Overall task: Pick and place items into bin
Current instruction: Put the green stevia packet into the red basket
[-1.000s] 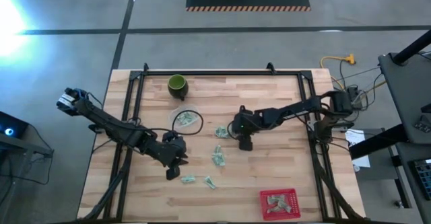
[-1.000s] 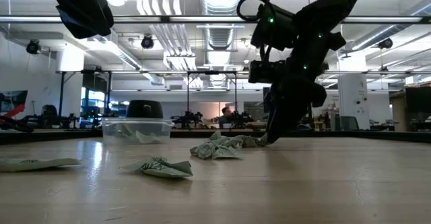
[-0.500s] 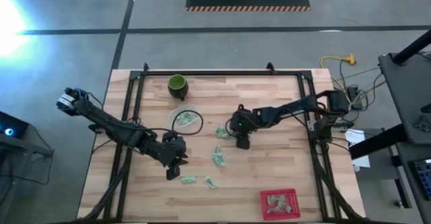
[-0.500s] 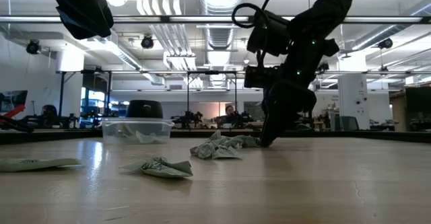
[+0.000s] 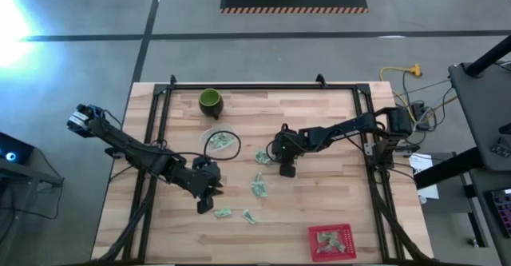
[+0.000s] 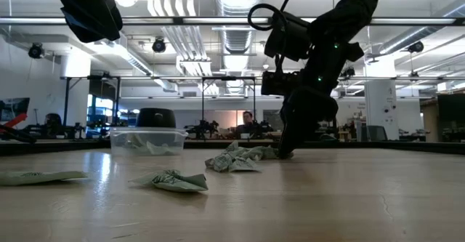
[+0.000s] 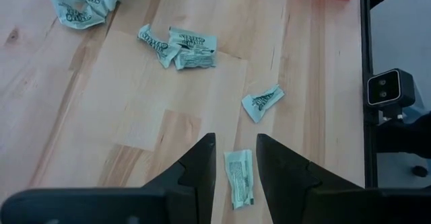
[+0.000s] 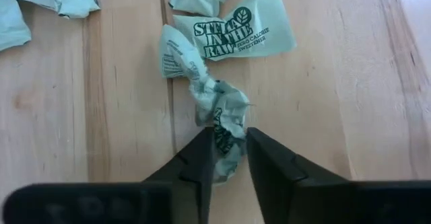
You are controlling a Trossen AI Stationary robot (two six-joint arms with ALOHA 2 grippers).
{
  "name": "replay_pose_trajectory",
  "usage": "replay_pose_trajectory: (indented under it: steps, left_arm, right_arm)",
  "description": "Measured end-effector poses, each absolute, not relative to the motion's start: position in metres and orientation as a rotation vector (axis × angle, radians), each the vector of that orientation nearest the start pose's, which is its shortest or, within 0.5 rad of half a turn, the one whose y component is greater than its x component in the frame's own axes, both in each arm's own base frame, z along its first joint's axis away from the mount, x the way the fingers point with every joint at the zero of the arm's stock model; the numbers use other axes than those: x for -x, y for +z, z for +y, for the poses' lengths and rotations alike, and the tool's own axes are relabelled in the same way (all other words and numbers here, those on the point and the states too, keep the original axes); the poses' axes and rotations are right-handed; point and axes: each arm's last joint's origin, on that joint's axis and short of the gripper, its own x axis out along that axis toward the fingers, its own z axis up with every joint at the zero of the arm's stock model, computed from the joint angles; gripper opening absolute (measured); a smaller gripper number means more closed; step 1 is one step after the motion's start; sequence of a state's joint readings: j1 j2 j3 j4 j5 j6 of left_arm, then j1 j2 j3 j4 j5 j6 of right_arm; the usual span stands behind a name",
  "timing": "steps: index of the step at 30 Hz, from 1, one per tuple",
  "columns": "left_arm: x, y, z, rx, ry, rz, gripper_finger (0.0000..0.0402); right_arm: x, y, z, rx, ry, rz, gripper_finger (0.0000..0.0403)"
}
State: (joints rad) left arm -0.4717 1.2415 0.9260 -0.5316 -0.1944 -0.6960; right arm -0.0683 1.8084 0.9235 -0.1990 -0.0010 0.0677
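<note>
Several small pale green-and-white packets (image 5: pixel 259 186) lie scattered flat on the wooden table. My right gripper (image 8: pixel 229 158) is down at table level mid-table (image 5: pixel 286 168), shut on a crumpled packet (image 8: pixel 221 116) at the edge of a small cluster (image 6: pixel 236 158). My left gripper (image 7: pixel 236 162) hovers high above the near-left part of the table (image 5: pixel 205 204), open with a narrow gap. One flat packet (image 7: pixel 240 177) shows on the table below, between its fingers. The red bin (image 5: pixel 330 242) sits at the near right edge with packets inside. My right gripper pinches the crumpled packet by its near end (image 8: pixel 227 142) between the two fingers. It comes from above, slanting down toward the table's left. The packet's rest (image 8: pixel 202 89) lies on the table, stretching away from the fingertips.
A dark green cup (image 5: pixel 210 100) stands at the far left. A clear round container (image 5: pixel 220 142) with packets in it sits left of centre, also visible low across the table (image 6: pixel 145 140). Black frame rails (image 5: pixel 156 138) run along the table's sides.
My right gripper has edged a little toward the table's left, closer in on the cluster of crumpled packets, staying low at the table top.
</note>
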Motion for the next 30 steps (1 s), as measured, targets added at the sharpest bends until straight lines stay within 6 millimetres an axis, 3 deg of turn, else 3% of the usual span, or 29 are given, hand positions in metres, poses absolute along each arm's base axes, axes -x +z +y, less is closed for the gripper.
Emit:
replay_pose_trajectory:
  steps: [6,13,20,30]
  left_arm:
    - [-0.225,0.262,-0.108,0.376,0.03,0.845,0.0089]
    - [-0.225,0.262,-0.108,0.355,0.024,0.843,0.0089]
    - [-0.226,0.263,-0.106,0.263,0.083,0.797,0.0089]
    - [-0.228,0.265,-0.099,0.059,0.244,0.689,0.0089]
  right_arm:
    - [-0.328,0.124,-0.022,-0.113,-0.106,1.082,0.0031]
    - [-0.318,0.138,-0.022,-0.132,-0.121,1.125,0.0013]
    - [-0.297,0.175,-0.017,-0.162,-0.078,1.159,0.0013]
    - [-0.243,0.245,0.011,-0.435,0.125,1.118,0.0013]
